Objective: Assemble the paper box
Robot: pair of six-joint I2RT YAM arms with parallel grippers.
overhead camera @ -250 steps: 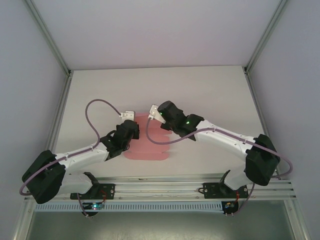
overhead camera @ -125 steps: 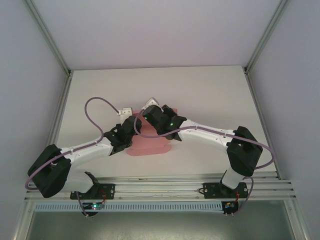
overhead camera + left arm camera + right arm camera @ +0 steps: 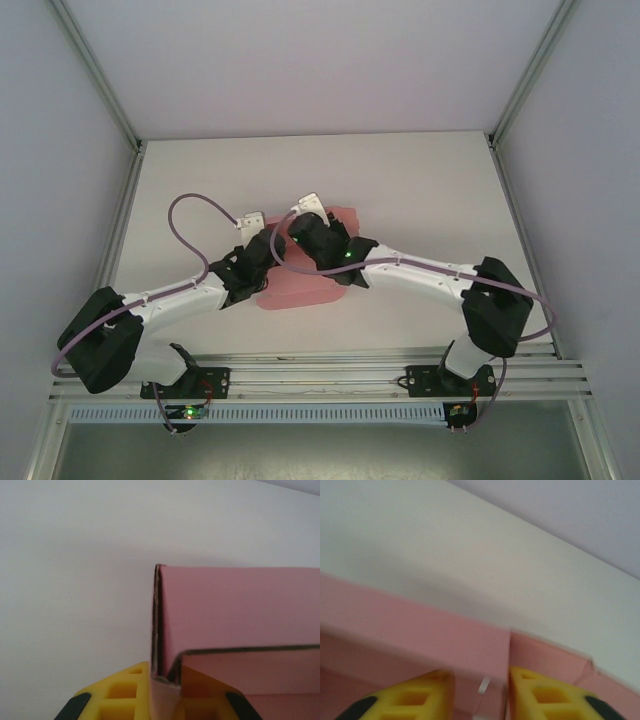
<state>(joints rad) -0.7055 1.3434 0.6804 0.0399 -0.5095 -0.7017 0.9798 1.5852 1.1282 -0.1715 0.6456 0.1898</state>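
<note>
White table (image 3: 420,180), pale grey walls (image 3: 300,60)

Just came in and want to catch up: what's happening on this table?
The paper box, a pink card sheet on the table, is being folded up. The left gripper is pinched on a folded-up wall of the card. The right gripper, jaws apart, faces another raised flap.

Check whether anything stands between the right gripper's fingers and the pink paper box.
Nothing visible does. The right gripper has its fingers apart right at the paper box wall, with no other thing between. The left gripper pinches a folded corner of the box.
</note>
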